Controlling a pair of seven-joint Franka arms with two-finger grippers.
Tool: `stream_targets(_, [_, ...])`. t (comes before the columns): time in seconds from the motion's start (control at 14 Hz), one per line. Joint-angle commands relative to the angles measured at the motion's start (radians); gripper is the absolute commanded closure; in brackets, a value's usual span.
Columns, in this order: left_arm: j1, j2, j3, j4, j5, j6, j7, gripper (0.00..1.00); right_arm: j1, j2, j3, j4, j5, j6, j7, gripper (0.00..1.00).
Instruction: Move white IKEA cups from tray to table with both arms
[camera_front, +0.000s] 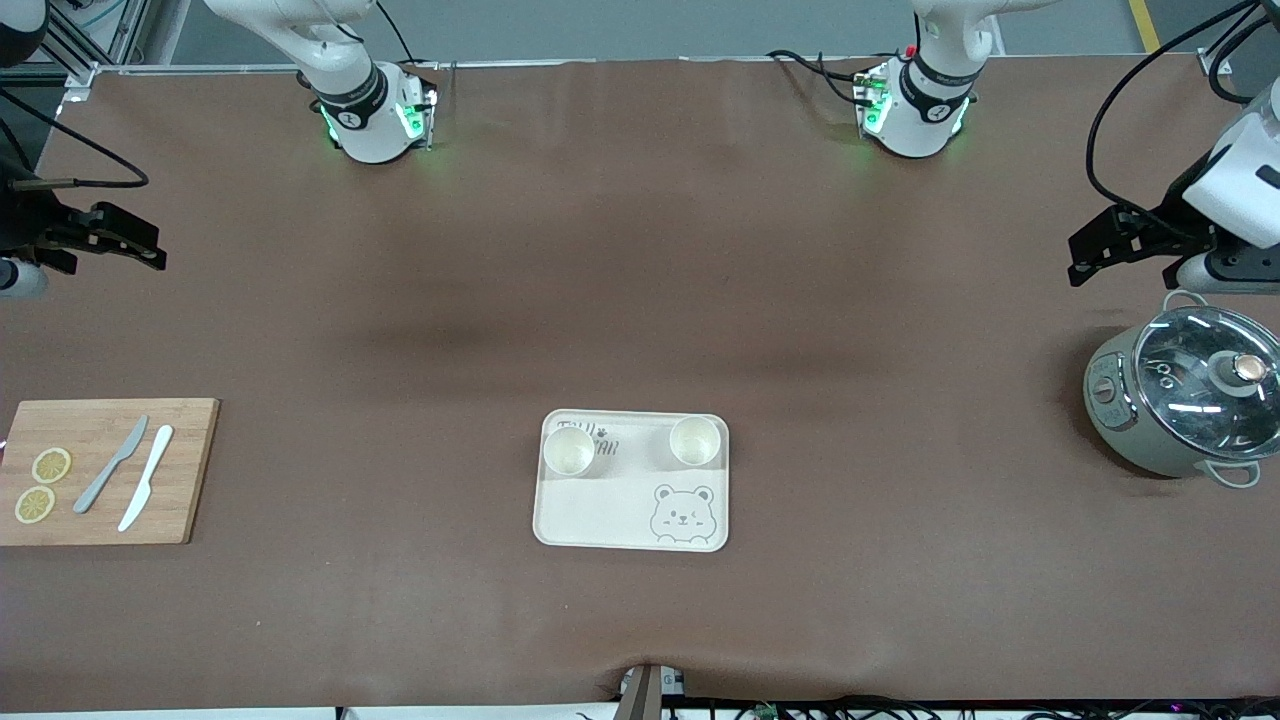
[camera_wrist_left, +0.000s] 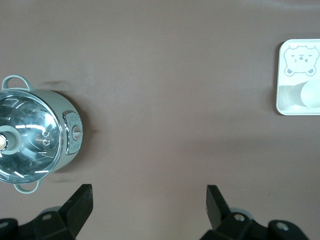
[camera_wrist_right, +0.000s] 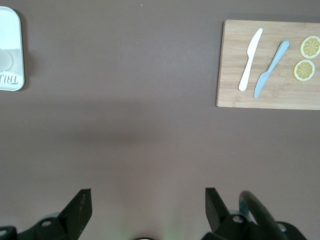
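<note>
Two white IKEA cups (camera_front: 569, 449) (camera_front: 695, 441) standing upright on the tray (camera_front: 600, 520), side by side along its edge farther from the front camera, one toward each arm's end; none moved to the table (camera_front: 640, 300) yet. Left gripper (camera_front: 1125, 240) hanging high near the electric pot (camera_front: 1185, 400) at its end of the table, jaws wide apart, empty. Right gripper (camera_front: 110, 240) hovering above the table near the cutting board (camera_front: 105, 470) with its two knives (camera_front: 112, 465) (camera_front: 147, 477) and lemon slices (camera_front: 51, 465), jaws likewise apart and empty.

Likely risks: both arms converging on the one small tray and crowding each other, given how close the cups sit. Smooth tapered walls prone to slipping upward out of a loose pinch. An off-centre finger tipping a cup or dragging the light tray along. On the left arm's way in, a low swing clipping the pot's glass lid (camera_front: 1205, 365).
</note>
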Motion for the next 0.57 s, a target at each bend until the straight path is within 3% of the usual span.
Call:
stream_targets(0.0, [-0.011,0.031,-0.006,0.026,0.014,0.005,0.002,0.00,-0.026,0.012,0.017,0.010,-0.004,-0.008,0.011,0.00])
stream_targets(0.5, [-0.033,0.080,-0.023,0.047,0.020,0.008,-0.017,0.00,-0.034,0.022,0.017,0.015,-0.004,0.003,0.011,0.00])
